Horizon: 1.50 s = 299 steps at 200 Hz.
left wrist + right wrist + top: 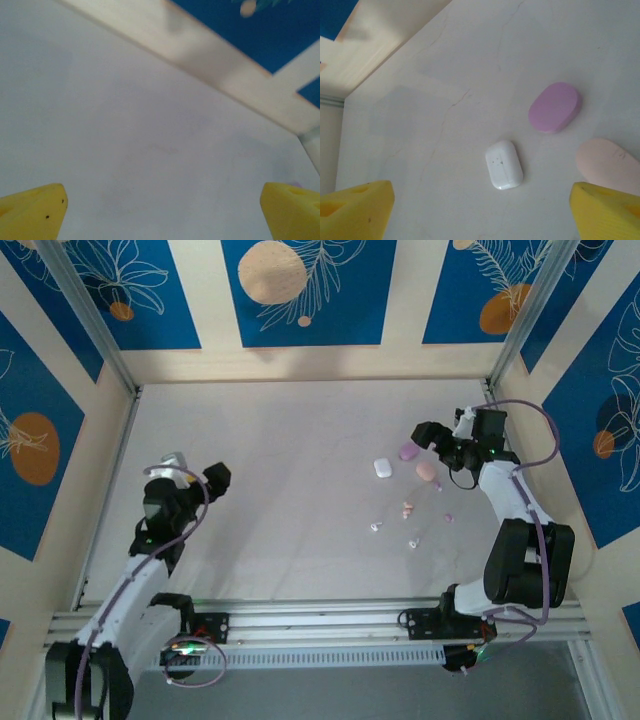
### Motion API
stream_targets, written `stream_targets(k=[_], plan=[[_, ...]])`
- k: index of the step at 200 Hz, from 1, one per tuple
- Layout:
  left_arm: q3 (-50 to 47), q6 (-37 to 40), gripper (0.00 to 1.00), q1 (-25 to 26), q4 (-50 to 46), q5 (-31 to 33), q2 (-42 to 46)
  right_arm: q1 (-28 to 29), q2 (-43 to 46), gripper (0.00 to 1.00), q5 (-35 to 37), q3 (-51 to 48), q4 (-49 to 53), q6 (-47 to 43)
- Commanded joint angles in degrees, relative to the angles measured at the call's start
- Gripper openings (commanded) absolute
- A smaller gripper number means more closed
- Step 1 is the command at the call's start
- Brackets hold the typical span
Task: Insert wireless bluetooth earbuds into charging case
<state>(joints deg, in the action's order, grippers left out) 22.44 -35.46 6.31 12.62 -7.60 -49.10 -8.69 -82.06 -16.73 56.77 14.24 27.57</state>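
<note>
Earbuds (407, 508) lay scattered loose on the table (280, 490), between the arm bases and three cases. White case (504, 164) bore faint dots, too small to read; purple case (555, 107) and peach case (607, 165) sat just beside it. Left gripper (163, 200) gaped wide, empty. Right gripper (482, 200) also wide, empty, above the cases.

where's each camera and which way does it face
Top external: above and behind the bases, looking down on the table; both arms, left gripper and right gripper show.
Left wrist: on the left arm, facing bare table and far wall; its yellow fingers show.
Right wrist: on the right arm, facing white case, purple case, pink case; its fingers show.
Shared: top and right wrist see the cases.
</note>
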Motion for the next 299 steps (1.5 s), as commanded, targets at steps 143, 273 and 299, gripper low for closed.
stream_targets(k=[143,273,299], plan=[[27.4,5.2,0.85,34.8,-11.8,7.3,-32.3,3.4,-13.6,0.61,2.8,15.7,19.2,-10.5],[30.9,2.1,0.85,39.4,-8.7,6.5,-38.8,16.8,-31.2,0.62,18.5,30.7,32.8,-17.9],[30.0,1.8,0.85,39.5,-7.9,6.7,-38.0,18.4,-33.0,0.65,19.3,31.5,33.2,-19.3]])
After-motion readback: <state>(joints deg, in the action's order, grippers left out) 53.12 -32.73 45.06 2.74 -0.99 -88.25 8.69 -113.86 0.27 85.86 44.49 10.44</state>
